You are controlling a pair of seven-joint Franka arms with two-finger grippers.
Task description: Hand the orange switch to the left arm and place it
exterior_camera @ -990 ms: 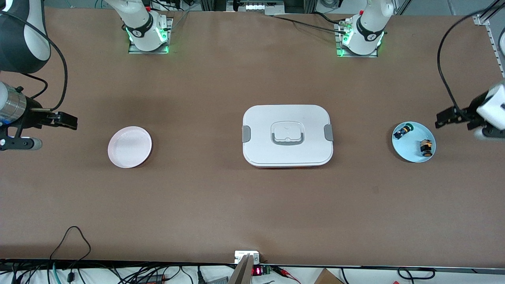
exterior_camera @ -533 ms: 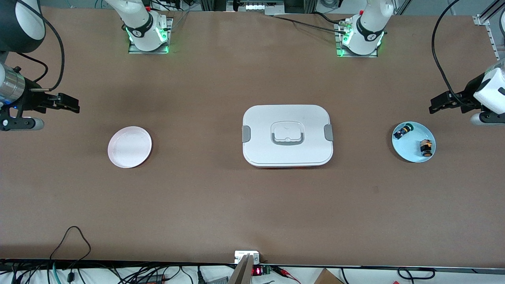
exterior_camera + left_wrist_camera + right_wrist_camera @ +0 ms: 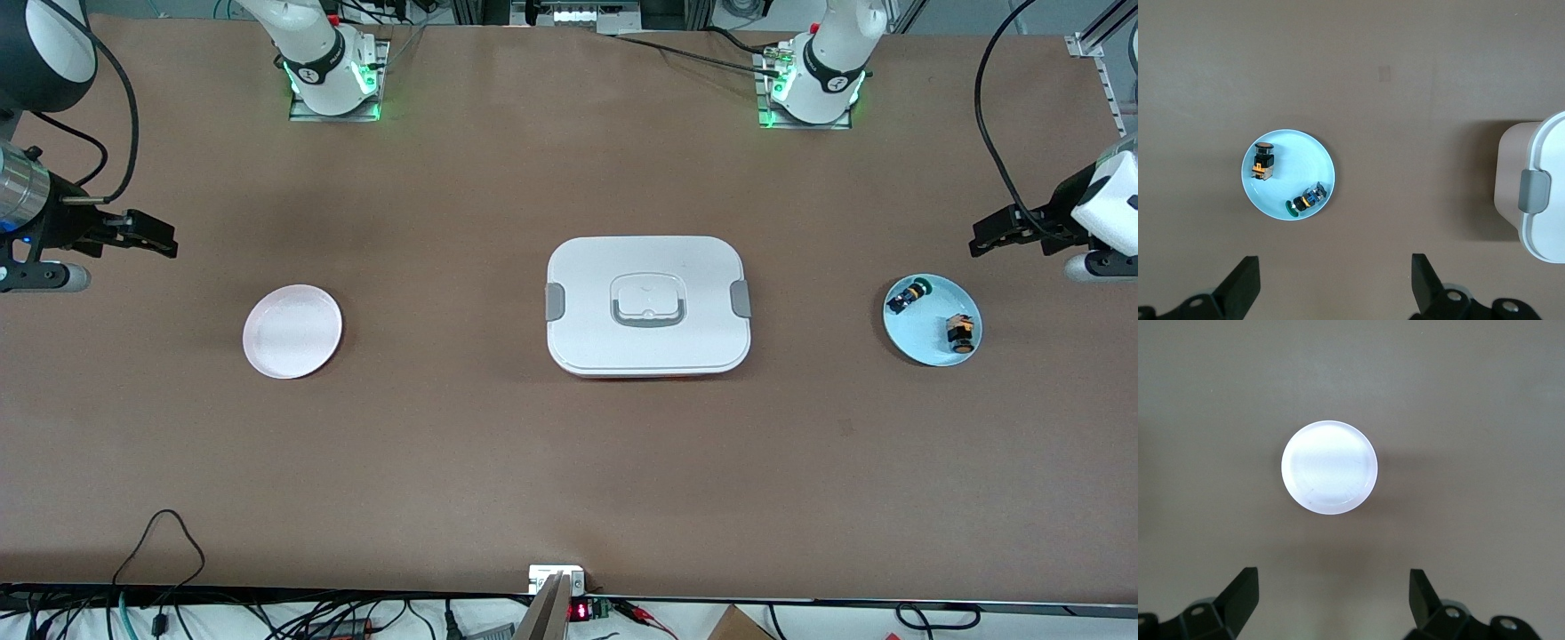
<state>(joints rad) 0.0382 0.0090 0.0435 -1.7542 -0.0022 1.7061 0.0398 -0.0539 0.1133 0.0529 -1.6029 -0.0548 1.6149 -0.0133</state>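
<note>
A: Where does the front view look from?
B: High up, facing both bases, whole table (image 3: 498,462) in sight.
A: The wrist views?
B: Straight down; the left shares the blue plate (image 3: 1318,150) (image 3: 925,351) and the box (image 3: 1545,200) (image 3: 648,258), the right shares the pink plate (image 3: 1329,477) (image 3: 292,331).

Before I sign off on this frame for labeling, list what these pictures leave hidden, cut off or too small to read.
- Orange switch on the blue plate: pale markings too small to read in front and left wrist views.
- Box: cut off by the left wrist view's edge; its contents hidden by the lid.
- Left gripper and right gripper, both open: arms cut off by the front view's edges.
- Pink plate: surface washed out by glare.
</note>
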